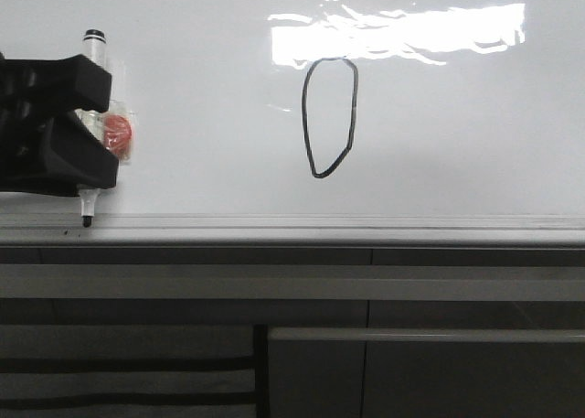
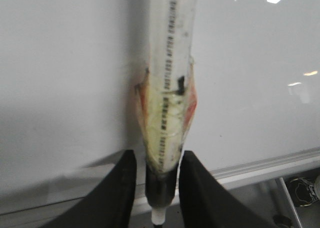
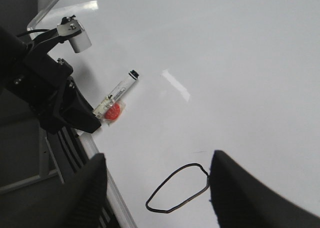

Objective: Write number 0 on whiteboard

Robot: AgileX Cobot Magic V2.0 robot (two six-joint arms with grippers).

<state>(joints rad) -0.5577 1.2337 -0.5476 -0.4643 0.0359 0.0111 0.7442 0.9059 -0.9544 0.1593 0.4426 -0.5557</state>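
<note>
The number 0 [image 1: 305,116] is a thin black closed loop on the glossy whiteboard [image 1: 457,144], below a bright light patch. It also shows in the right wrist view [image 3: 168,177]. A white-barrelled marker [image 1: 89,201] with an orange wad [image 1: 119,133] taped to it lies along the board at the far left, tip over the rail. My left gripper [image 1: 108,130] sits over it. In the left wrist view its jaws [image 2: 157,160] stand on either side of the marker's [image 2: 170,63] black collar, with a narrow gap on one side. My right gripper [image 3: 157,188] is open and empty above the 0.
A grey metal rail [image 1: 320,224] runs along the board's near edge. Dark grey panels [image 1: 411,363] lie below it. The left arm's black body [image 3: 40,83] is at the board's corner in the right wrist view. The right arm is outside the front view.
</note>
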